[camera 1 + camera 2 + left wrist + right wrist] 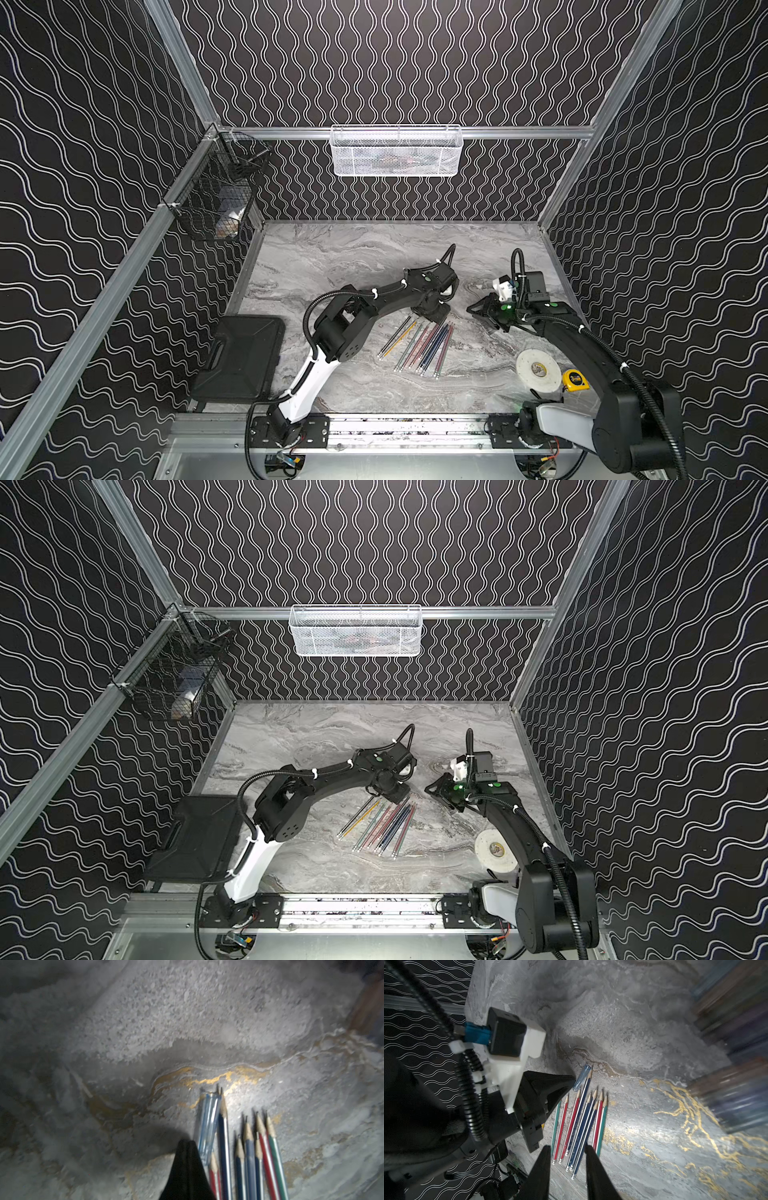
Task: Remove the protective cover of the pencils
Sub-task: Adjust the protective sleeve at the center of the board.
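A: What is counted in both top views?

B: Two arms are seen over the marble table [332,257]. About ten pencils [419,347] [379,825] are laid side by side near its middle, but they are too thin for an exact count. The left gripper [437,314] is set at their far ends. The right gripper [482,320] is held near them, fingers parted. One black case [241,357], one white disc [538,369], one yellow tape measure [575,380], one white basket [397,151] and one black basket [216,191] are noted.

A: And the left wrist view?

B: Seven sharpened tips are counted. One clear cover [207,1122] is seen just beside the closed fingers [187,1167]. Whether it is pinched cannot be told.

A: The right wrist view?

B: About nine pencils [581,1122] are counted. The one clear cover [581,1078] is seen touching the left gripper's tip. The right gripper [568,1147] is seen with its two fingers spread apart and empty.
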